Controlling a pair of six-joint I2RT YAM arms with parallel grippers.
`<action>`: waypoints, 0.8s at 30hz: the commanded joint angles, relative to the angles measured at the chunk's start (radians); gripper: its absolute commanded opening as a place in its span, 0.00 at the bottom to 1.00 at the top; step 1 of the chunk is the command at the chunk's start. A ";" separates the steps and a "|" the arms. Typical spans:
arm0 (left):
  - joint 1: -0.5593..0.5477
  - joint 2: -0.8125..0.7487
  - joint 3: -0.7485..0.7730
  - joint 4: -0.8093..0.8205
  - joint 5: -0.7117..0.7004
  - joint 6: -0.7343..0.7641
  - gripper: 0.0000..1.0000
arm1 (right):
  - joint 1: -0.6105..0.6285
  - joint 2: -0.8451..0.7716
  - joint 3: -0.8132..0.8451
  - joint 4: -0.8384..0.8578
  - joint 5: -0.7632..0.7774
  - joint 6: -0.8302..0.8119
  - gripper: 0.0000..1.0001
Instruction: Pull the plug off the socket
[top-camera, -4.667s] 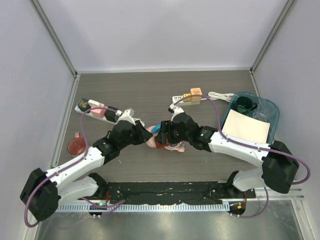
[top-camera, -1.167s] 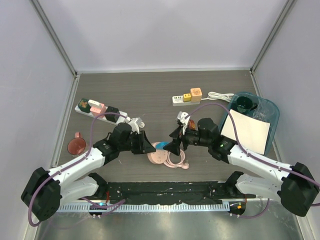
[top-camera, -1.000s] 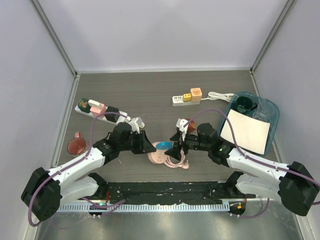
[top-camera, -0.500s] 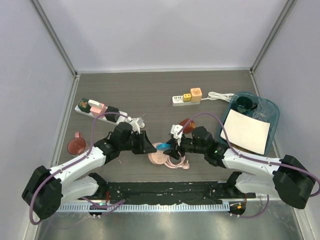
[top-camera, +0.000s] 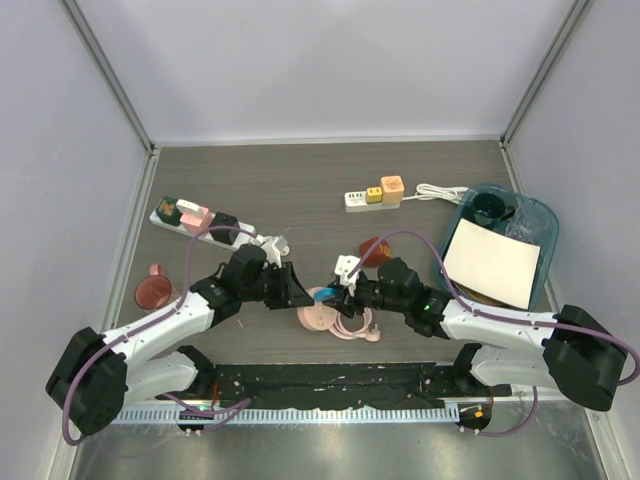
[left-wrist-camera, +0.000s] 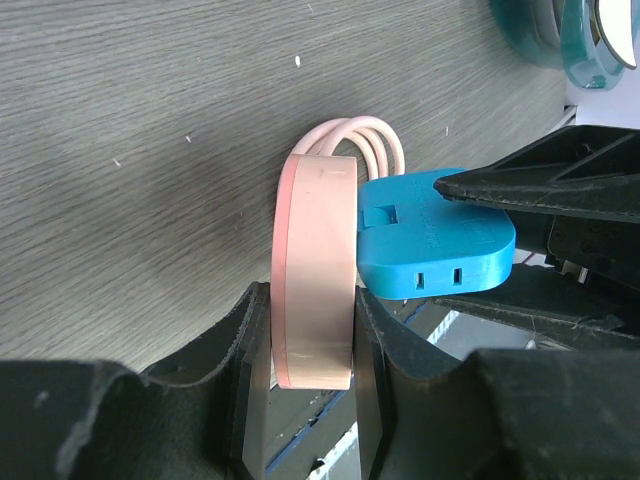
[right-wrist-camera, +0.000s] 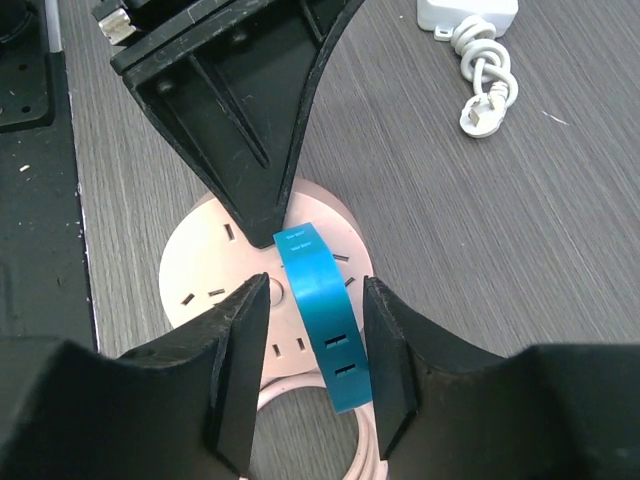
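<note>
A round pink socket (top-camera: 316, 320) is held above the table with its pink cord coiled beside it. A blue plug (top-camera: 325, 294) stands in its top face. My left gripper (top-camera: 300, 291) is shut on the pink socket (left-wrist-camera: 315, 270), one finger on each flat side. The blue plug (left-wrist-camera: 435, 240) sticks out to the right of it. My right gripper (top-camera: 340, 291) is open. In the right wrist view its fingers stand on either side of the blue plug (right-wrist-camera: 320, 300), a gap on each side, above the socket face (right-wrist-camera: 215, 270).
A white power strip (top-camera: 195, 222) with several plugs lies at the left, with a coiled white cord (top-camera: 270, 243) near it. A second strip (top-camera: 372, 196) with yellow and orange adapters lies behind. A teal bin (top-camera: 530, 215) holding paper is at the right. A brown cup (top-camera: 153, 292) stands far left.
My right gripper has turned at the socket and now straddles the blue plug. My left gripper has stayed shut on the pink socket.
</note>
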 joint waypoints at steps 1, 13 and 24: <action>0.001 -0.033 0.042 0.089 0.040 -0.026 0.00 | 0.020 0.007 0.026 0.024 0.013 -0.027 0.47; 0.001 -0.021 0.064 0.038 0.036 -0.013 0.00 | 0.037 0.023 0.009 0.061 0.014 -0.069 0.19; 0.001 0.061 0.109 -0.126 -0.141 0.005 0.00 | 0.042 -0.077 0.006 0.016 0.068 -0.129 0.01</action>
